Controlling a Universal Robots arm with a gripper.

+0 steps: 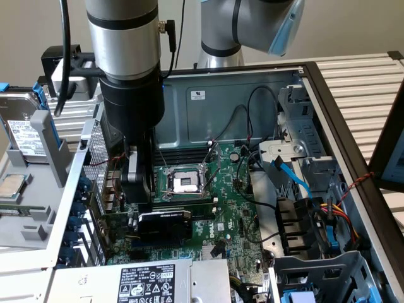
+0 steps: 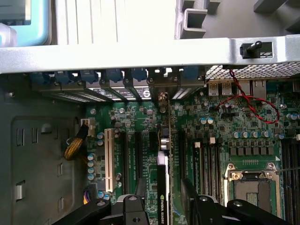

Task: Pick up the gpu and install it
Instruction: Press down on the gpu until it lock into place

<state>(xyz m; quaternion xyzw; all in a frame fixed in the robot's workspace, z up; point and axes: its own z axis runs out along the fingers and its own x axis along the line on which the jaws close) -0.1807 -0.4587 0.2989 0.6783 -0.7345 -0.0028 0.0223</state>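
Note:
The gpu (image 1: pixel 163 225) stands upright on the green motherboard (image 1: pixel 237 214) inside the open computer case, its black fan block facing the exterior view's front. In the wrist view the gpu (image 2: pixel 165 164) shows edge-on, its bracket end meeting the case's rear slot openings. My gripper (image 1: pixel 136 189) hangs straight down over the card's end nearest the rear panel. In the wrist view my gripper (image 2: pixel 164 190) is open, one black finger (image 2: pixel 140 187) on each side of the card, with small gaps showing to the card.
The CPU socket (image 1: pixel 186 182) lies just beyond the card. A power supply (image 1: pixel 145 281) sits at the near edge, and drive cages with blue and coloured cables (image 1: pixel 293 180) fill the exterior view's right. A hard drive (image 1: pixel 22 136) and parts rest outside on that view's left.

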